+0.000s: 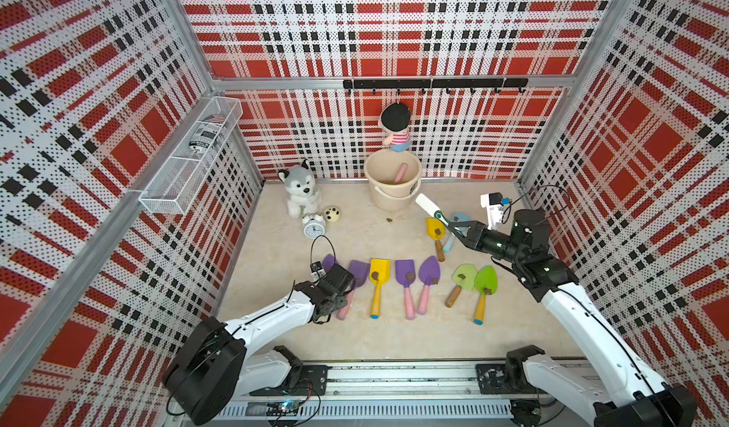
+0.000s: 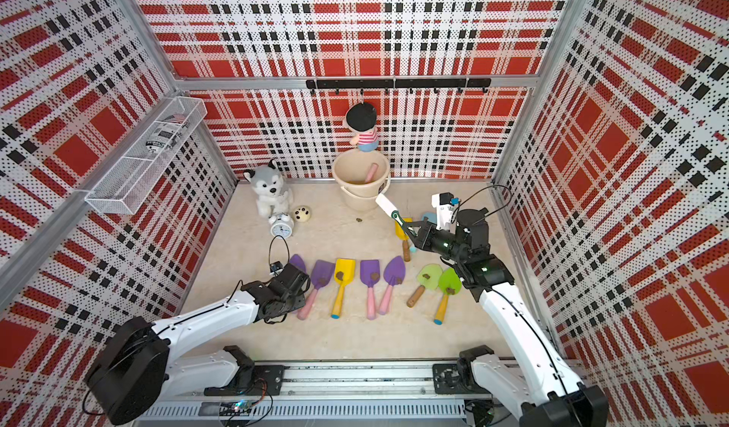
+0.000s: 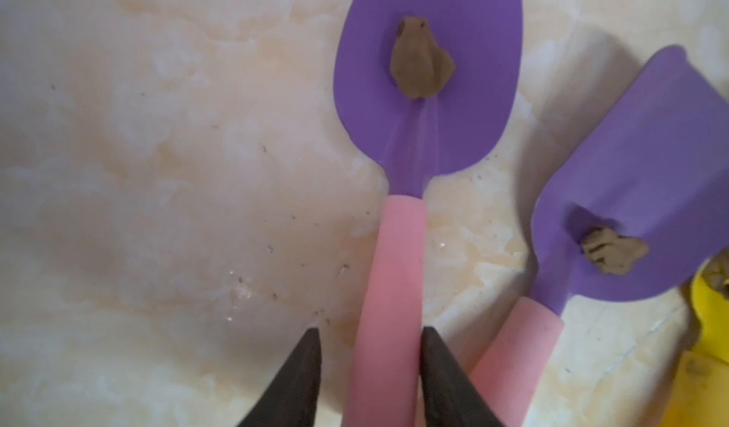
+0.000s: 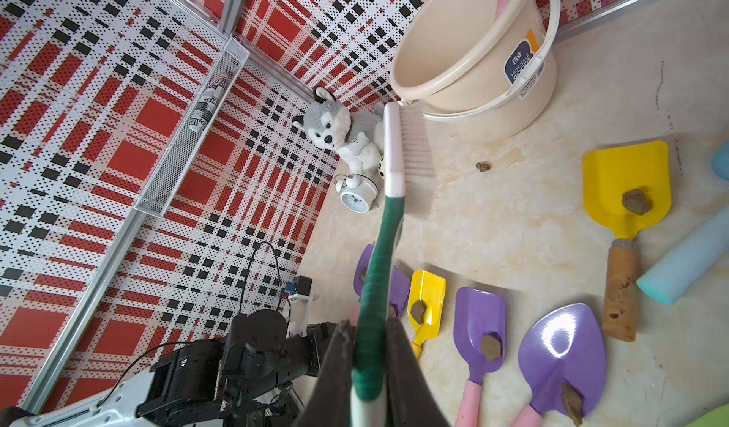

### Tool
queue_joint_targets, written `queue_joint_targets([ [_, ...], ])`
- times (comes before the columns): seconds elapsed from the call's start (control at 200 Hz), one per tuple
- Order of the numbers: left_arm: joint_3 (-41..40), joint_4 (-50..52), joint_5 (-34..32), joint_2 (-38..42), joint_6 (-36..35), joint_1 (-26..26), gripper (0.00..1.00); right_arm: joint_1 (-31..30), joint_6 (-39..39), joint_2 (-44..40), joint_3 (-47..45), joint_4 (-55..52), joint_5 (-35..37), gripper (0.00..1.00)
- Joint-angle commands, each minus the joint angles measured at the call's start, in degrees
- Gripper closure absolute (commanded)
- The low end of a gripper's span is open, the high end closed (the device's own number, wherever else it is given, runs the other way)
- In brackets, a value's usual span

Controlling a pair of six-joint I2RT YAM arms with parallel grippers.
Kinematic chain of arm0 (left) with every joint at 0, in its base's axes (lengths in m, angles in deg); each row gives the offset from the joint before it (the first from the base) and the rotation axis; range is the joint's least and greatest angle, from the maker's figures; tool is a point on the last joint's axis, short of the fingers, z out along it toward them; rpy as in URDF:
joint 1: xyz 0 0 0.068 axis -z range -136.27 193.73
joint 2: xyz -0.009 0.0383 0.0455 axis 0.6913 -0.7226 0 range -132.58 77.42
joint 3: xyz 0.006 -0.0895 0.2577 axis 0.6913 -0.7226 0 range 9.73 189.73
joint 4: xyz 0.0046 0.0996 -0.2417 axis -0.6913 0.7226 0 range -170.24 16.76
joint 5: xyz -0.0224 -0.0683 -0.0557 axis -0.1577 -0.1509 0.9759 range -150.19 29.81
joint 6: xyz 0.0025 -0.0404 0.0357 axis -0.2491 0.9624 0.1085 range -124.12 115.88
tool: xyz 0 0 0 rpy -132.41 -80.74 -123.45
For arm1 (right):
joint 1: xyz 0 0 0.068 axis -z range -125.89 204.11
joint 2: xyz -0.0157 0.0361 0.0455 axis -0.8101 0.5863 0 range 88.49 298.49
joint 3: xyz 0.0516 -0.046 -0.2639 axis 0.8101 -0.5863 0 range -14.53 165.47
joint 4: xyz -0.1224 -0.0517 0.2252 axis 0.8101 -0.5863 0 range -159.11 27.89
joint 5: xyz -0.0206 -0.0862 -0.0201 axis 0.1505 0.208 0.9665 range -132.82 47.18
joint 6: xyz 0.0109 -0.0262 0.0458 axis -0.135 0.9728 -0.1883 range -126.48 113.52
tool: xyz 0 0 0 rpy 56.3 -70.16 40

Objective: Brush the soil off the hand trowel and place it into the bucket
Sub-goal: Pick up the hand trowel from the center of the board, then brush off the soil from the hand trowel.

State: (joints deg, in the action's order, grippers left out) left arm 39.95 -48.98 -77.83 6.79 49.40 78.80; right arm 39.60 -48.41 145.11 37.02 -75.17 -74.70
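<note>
A purple pointed hand trowel (image 3: 428, 90) with a pink handle lies on the floor, a lump of soil (image 3: 420, 60) on its blade. My left gripper (image 3: 369, 334) straddles that handle, open: one finger touches it and a gap shows at the other. In a top view the left wrist (image 1: 333, 283) hides the handle; only the blade tip (image 1: 328, 261) shows. My right gripper (image 4: 369, 322) is shut on a green-and-white brush (image 4: 394, 149), held in the air near the bucket (image 1: 392, 200). A pink handle (image 1: 401, 172) sticks out of the bucket.
Several more trowels with soil lumps lie in a row: purple (image 1: 359, 271), yellow (image 1: 379, 271), green (image 1: 486, 280); another yellow one (image 1: 435, 230) lies under the right gripper. A loose crumb (image 1: 389, 220) lies on the floor. Husky plush (image 1: 300, 186), clock (image 1: 313, 224), hanging doll (image 1: 396, 127).
</note>
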Motion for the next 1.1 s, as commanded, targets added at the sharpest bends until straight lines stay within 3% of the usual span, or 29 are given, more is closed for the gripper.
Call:
queue_joint_targets([
  [0.0,0.4,0.0,0.8,-1.5,-0.4,0.3,0.57,-0.3,0.2,-0.5,2.7,1.1,0.8,1.00],
  [0.496,3.2,2.4,2.5,-0.8,-1.4,0.5,0.77,-0.4,1.0,0.4,4.9,-0.5,1.0,1.00],
  [0.621,7.9,7.9,2.4,0.9,-3.0,0.8,0.88,-0.3,-0.2,1.6,4.9,0.3,0.1,1.00],
  [0.661,10.0,9.6,3.3,1.7,-4.0,0.8,0.96,-0.2,-0.9,2.3,4.7,0.7,-1.1,1.00],
  [0.676,10.9,10.2,3.8,1.9,-4.6,0.8,1.00,-0.2,-1.2,2.6,4.6,0.9,-1.7,1.00],
  [0.857,23.7,16.8,10.5,0.1,-16.4,1.1,1.00,-0.2,-2.8,4.0,1.4,5.1,-7.0,1.00],
  [1.012,35.4,21.0,12.5,-7.7,-27.4,2.1,1.00,-0.3,-2.3,4.5,-0.9,8.6,-12.7,1.00],
  [1.097,41.2,23.0,10.1,-13.4,-31.8,3.4,1.00,-0.9,-2.1,5.4,-1.9,9.7,-16.5,1.00],
])
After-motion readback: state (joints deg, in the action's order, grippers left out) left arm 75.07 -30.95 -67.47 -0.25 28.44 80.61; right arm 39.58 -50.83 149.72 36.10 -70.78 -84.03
